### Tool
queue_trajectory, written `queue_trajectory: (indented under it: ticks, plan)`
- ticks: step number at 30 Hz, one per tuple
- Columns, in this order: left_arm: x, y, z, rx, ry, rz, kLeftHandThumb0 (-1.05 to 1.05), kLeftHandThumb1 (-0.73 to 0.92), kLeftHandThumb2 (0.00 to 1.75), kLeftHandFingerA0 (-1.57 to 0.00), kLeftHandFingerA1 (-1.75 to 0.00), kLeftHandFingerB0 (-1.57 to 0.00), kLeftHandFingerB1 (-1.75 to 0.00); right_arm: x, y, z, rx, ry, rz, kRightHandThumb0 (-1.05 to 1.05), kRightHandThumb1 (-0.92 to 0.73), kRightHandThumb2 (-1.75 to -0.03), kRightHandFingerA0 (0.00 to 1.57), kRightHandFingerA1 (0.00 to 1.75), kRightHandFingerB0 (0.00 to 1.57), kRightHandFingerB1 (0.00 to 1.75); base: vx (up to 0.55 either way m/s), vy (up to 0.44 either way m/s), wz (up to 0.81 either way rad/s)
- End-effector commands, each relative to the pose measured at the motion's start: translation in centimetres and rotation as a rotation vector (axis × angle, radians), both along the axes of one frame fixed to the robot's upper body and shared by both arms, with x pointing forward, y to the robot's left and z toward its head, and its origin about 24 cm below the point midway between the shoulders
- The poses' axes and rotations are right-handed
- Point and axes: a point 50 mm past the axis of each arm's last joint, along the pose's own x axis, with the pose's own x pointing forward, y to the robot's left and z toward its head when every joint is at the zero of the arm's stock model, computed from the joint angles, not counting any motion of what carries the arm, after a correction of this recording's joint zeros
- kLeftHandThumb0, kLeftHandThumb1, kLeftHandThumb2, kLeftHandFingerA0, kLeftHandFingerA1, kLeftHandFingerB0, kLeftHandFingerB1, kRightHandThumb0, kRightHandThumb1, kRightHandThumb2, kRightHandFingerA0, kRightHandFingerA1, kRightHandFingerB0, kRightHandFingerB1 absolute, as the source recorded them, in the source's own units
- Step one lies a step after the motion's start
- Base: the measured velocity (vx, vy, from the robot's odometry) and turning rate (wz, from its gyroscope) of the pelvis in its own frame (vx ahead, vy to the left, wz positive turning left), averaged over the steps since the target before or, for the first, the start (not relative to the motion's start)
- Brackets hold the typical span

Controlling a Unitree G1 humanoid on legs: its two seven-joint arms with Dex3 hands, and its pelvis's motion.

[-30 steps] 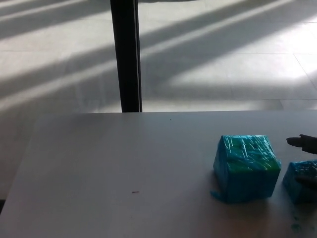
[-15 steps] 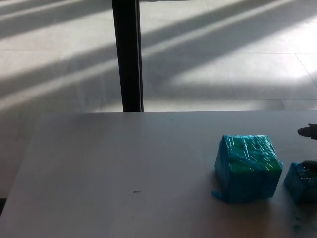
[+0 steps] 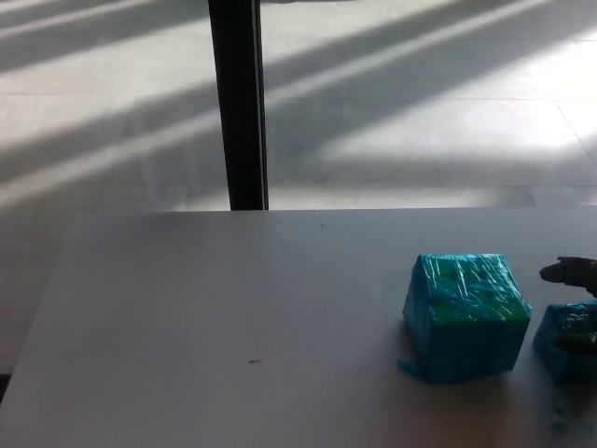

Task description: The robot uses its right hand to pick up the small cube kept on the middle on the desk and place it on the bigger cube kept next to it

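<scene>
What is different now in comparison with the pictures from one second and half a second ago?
The right hand drew back toward the right edge, then came in again to about where it began, at the small cube. No grasp is visible. The bigger cube, small cube and desk stayed as they were.

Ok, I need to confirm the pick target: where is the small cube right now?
In the head view, the small cube sits on the desk at the right edge, just right of the bigger cube, with the right hand open close to it.
</scene>
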Motion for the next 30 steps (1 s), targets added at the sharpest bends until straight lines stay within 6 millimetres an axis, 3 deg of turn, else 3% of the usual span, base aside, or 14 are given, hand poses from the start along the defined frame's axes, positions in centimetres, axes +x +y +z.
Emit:
queue_trajectory:
  ticks: [1, 8, 12, 13, 14, 18, 21, 22, 23, 26, 27, 28, 29, 30]
  plan:
    - [-0.1, 0.6, 0.6, 0.037, -0.01, -0.006, -0.69, 0.7, 0.61, -0.49, -0.52, -0.5, -0.4, -0.4, 0.3, -0.7, -0.004, 0.061, 0.011, -0.94, -0.57, -0.93, 0.0, 0.0, 0.07, 0.21, 0.0, 0.0, 0.0]
    - [-0.2, 0.7, 0.6, 0.019, -0.022, 0.01, -0.74, 0.57, 0.75, -0.48, -0.58, -0.45, -0.46, -0.6, -0.5, -0.8, -0.183, 0.294, -0.013, -0.78, -0.45, -0.8, 0.0, 0.05, 0.02, 0.14, 0.0, 0.0, 0.0]
    - [-0.1, 0.8, 0.8, 0.041, -0.014, -0.014, -0.69, 0.71, 0.61, -0.51, -0.54, -0.51, -0.39, -0.7, -0.8, -1.5, -0.22, 0.385, -0.038, -0.6, -0.37, -0.73, 0.0, 0.19, 0.01, 0.21, 0.0, 0.0, 0.0]
    - [-0.1, 0.8, 0.7, 0.034, -0.012, -0.002, -0.73, 0.58, 0.75, -0.49, -0.57, -0.45, -0.46, -0.8, -0.9, -1.7, -0.256, 0.416, -0.039, -0.55, -0.33, -0.74, 0.01, 0.35, 0.0, 0.28, 0.0, 0.0, 0.0]
    - [-0.1, 0.8, 0.6, 0.032, -0.009, 0.009, -0.69, 0.69, 0.61, -0.52, -0.53, -0.51, -0.4, -0.9, -0.9, -1.8, -0.309, 0.446, -0.026, -0.54, -0.32, -0.71, 0.01, 0.5, 0.0, 0.24, 0.0, 0.0, 0.0]
    - [-0.1, 0.8, 0.7, 0.043, -0.003, -0.004, -0.74, 0.57, 0.75, -0.5, -0.57, -0.47, -0.46, -1.2, -0.9, -2.1, -0.405, 0.498, -0.007, -0.45, -0.31, -0.67, 0.11, 0.75, 0.0, 0.19, 0.0, 0.0, 0.0]
    - [-0.1, 0.8, 0.7, 0.039, -0.006, 0.0, -0.74, 0.57, 0.75, -0.49, -0.57, -0.45, -0.46, -1.3, -0.8, -2.3, -0.444, 0.508, 0.019, -0.37, -0.45, -0.5, 0.02, 1.17, 0.0, 0.23, 0.0, 0.0, 0.0]
    - [-0.1, 0.8, 0.6, 0.036, 0.006, 0.005, -0.68, 0.71, 0.61, -0.52, -0.5, -0.46, -0.38, -1.5, -0.7, -2.6, -0.503, 0.453, 0.039, -0.29, -0.49, -0.54, 0.06, 1.07, 0.04, 0.29, 0.0, 0.0, 0.0]
    - [-0.1, 0.8, 0.6, 0.033, 0.004, 0.012, -0.72, 0.57, 0.74, -0.49, -0.55, -0.45, -0.45, -1.6, -0.6, -2.8, -0.527, 0.415, 0.047, -0.29, -0.53, -0.55, 0.15, 0.88, 0.1, 0.27, 0.0, 0.0, 0.0]
    - [-0.2, 0.8, 0.6, 0.031, 0.003, 0.013, -0.69, 0.69, 0.61, -0.51, -0.53, -0.48, -0.4, -1.9, -0.5, -3.2, -0.566, 0.32, 0.081, -0.34, -0.64, -0.59, 0.27, 0.87, 0.16, 0.29, 0.0, 0.0, 0.0]
    - [-0.2, 0.8, 0.6, 0.034, 0.002, 0.001, -0.69, 0.69, 0.61, -0.5, -0.54, -0.48, -0.4, -2.0, -0.5, -3.3, -0.567, 0.275, 0.081, -0.31, -0.69, -0.6, 0.35, 0.97, 0.21, 0.3, 0.0, 0.0, 0.0]
    - [-0.2, 0.8, 0.7, 0.038, 0.005, -0.009, -0.69, 0.71, 0.61, -0.5, -0.54, -0.47, -0.39, -2.0, -0.5, -3.4, -0.554, 0.233, 0.088, -0.32, -0.73, -0.63, 0.46, 1.33, 0.27, 0.31, 0.0, 0.0, 0.0]
    - [-0.3, 0.8, 0.7, 0.036, 0.002, -0.008, -0.68, 0.7, 0.62, -0.48, -0.51, -0.44, -0.38, -2.1, -0.6, -3.3, -0.546, 0.163, 0.12, -0.42, -0.71, -0.77, 0.74, 1.43, 0.35, 0.43, 0.0, 0.0, 0.0]
    - [-0.3, 0.8, 0.7, 0.036, 0.004, -0.007, -0.67, 0.71, 0.62, -0.48, -0.51, -0.45, -0.38, -2.2, -0.7, -3.3, -0.536, 0.096, 0.153, -0.29, -0.78, -0.65, 0.74, 1.64, 0.55, 0.51, 0.0, 0.0, 0.0]
